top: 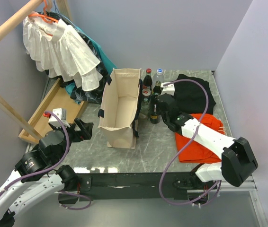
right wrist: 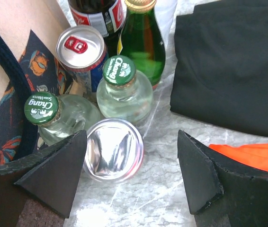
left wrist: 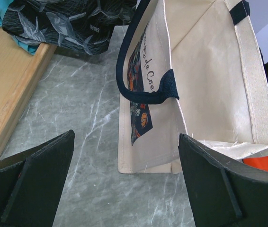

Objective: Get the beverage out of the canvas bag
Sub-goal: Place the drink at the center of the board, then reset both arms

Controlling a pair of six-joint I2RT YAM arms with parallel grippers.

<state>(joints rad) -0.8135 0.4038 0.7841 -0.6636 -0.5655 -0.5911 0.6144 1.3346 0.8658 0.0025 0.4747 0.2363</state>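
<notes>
Right end effector was spread wide open with nothing gripped, hanging low over the bunch of drinks. Sitting between its fingers was a silver can, standing on the marble worktop with a shiny end facing up. One finger was just beside the can's rim, though I couldn't tell if it touched. The other finger was well apart from it.

Just past the can stood a clear bottle with a green cap and a second green-capped bottle. Behind those were a red-topped can, a green glass bottle and a dark bottle with a red label. So all the drinks I could see were outside the canvas bag, packed against its right side. A black cloth lay to the right of them, and an orange cloth lay nearer, partly under the right arm.

Left end effector was open too and held nothing. It hovered over the worktop left of the bag and faced the bag's near corner. The bag stood upright with its mouth open, and a navy handle drooped down its side.

Further left there was a wooden tray, a dark patterned cloth, and a white ruffled garment on an orange hanger.
</notes>
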